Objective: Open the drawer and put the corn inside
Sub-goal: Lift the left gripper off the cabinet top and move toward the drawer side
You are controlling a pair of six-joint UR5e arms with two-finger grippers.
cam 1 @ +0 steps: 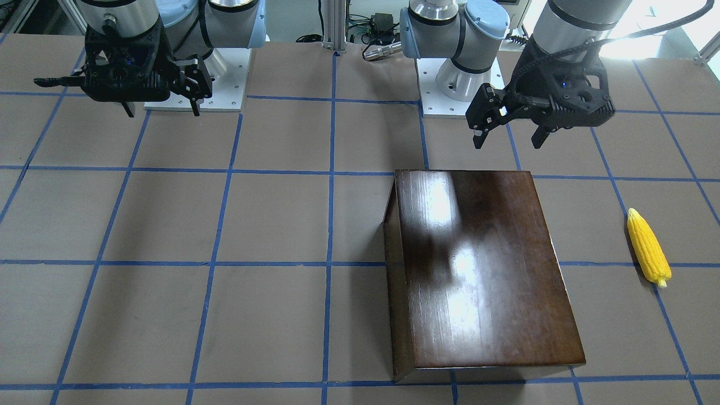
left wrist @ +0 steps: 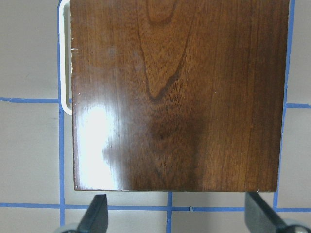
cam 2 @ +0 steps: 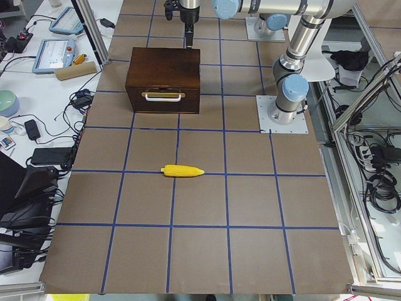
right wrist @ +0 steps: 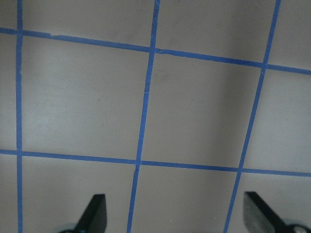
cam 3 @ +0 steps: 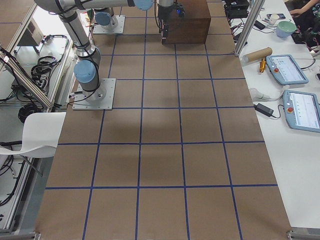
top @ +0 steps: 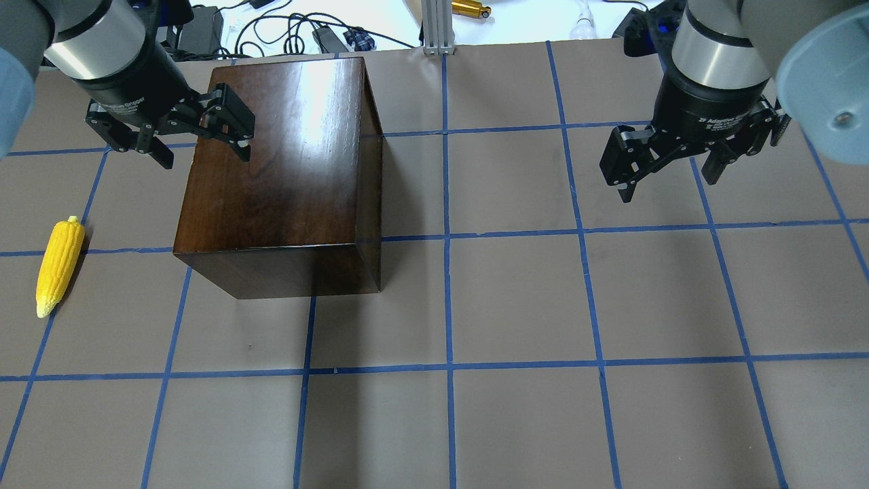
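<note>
The drawer (cam 2: 164, 99) is shut in the glossy dark-brown box (top: 285, 170), which also shows in the front view (cam 1: 478, 270). Its front panel with a pale handle (cam 2: 164, 96) faces the table's left end. A sliver of the handle shows in the left wrist view (left wrist: 63, 58). The yellow corn (top: 60, 265) lies on the table apart from the box, on the drawer-front side (cam 1: 648, 247) (cam 2: 183, 170). My left gripper (top: 204, 153) (cam 1: 508, 140) (left wrist: 177, 216) is open and empty, hovering above the box's robot-side edge. My right gripper (top: 669, 187) (cam 1: 163, 109) (right wrist: 175, 216) is open and empty over bare table, far from both.
The brown table carries a blue tape grid (top: 448, 238). The arm bases (cam 1: 197, 79) (cam 1: 458, 84) stand on white plates at the robot's edge, with an aluminium post (top: 438, 27) between them. Side benches hold tablets (cam 3: 287, 70) and a cardboard tube (cam 3: 257, 52).
</note>
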